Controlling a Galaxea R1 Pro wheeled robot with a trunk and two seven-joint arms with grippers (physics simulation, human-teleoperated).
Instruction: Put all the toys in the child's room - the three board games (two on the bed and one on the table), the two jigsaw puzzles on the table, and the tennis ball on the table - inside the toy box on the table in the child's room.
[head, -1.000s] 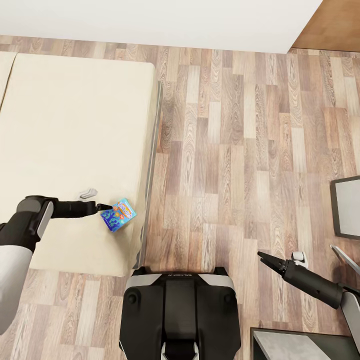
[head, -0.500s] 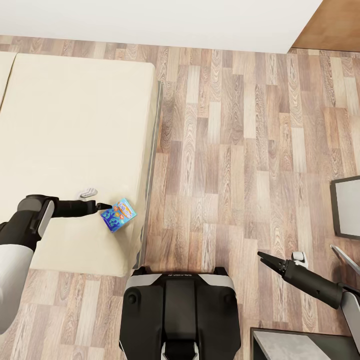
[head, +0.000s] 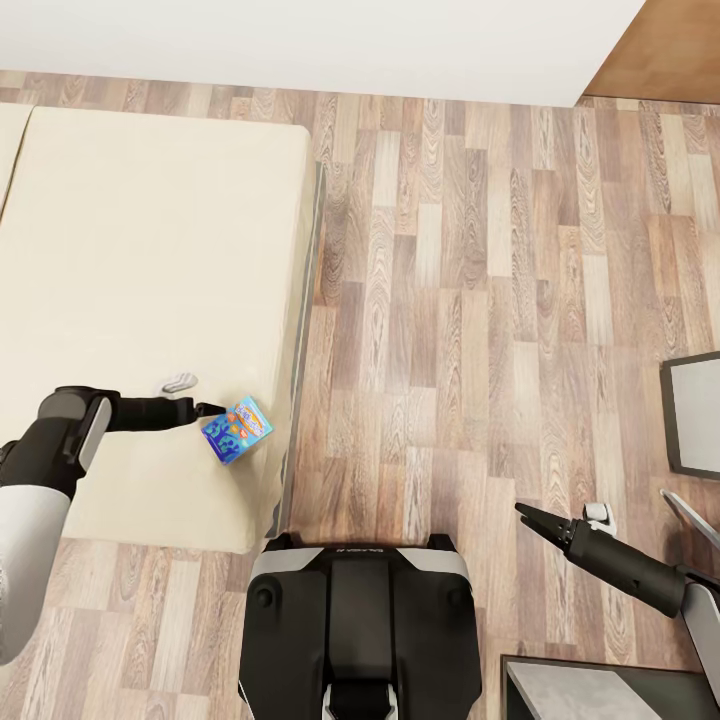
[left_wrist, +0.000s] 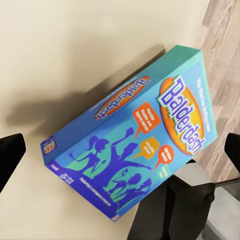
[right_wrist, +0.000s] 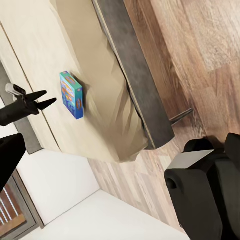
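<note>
The light blue board game (head: 236, 430) rests on the beige bed (head: 140, 250), close to the mattress's right edge. My left gripper (head: 218, 410) reaches over the bed and stands open just left of the box, its tips near the box's corner. In the left wrist view the box (left_wrist: 135, 145) lies ahead between the two spread fingers (left_wrist: 10, 155), with nothing gripped. From the right wrist view the box (right_wrist: 72, 94) and the left gripper (right_wrist: 40, 100) appear a little apart. My right gripper (head: 522, 511) hangs open over the wooden floor. Table and toy box are out of view.
My dark base (head: 360, 610) stands at the bed's near corner. A dark-framed white panel (head: 692, 415) sits at the right edge and a grey surface (head: 590, 695) at the bottom right. Wooden floor (head: 450, 300) stretches to the white wall (head: 300, 40).
The left arm has shifted very slightly toward the bed's far side. The board game and the right arm have not moved.
</note>
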